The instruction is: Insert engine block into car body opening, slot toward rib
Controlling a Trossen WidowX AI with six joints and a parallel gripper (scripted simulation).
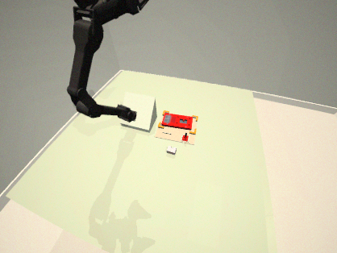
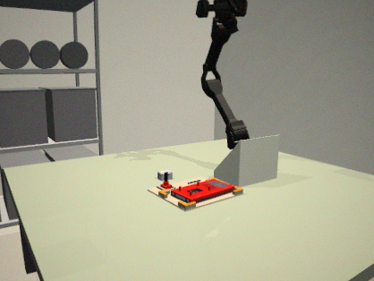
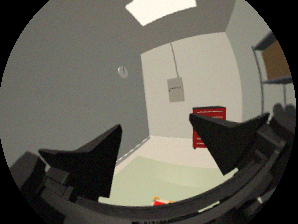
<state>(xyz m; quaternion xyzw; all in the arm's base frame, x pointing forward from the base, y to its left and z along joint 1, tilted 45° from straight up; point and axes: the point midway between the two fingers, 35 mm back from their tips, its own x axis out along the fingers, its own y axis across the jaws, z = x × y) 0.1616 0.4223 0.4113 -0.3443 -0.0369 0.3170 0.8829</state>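
Between the two black fingers of the claw (image 3: 155, 121) is only air; they stand wide apart. Well apart from it, on the tabletop (image 1: 226, 193) (image 2: 268, 233) (image 3: 142, 175), the small grey-white engine block (image 1: 172, 150) (image 2: 163, 174) lies outside the opening, near the pale board (image 1: 174, 142) (image 2: 156, 191). Upon this board rests the red car body (image 1: 174, 123) (image 2: 209, 192) (image 3: 159, 203), among orange corners. Farther beyond the claw, one red cabinet (image 3: 216, 112) stands near the wall.
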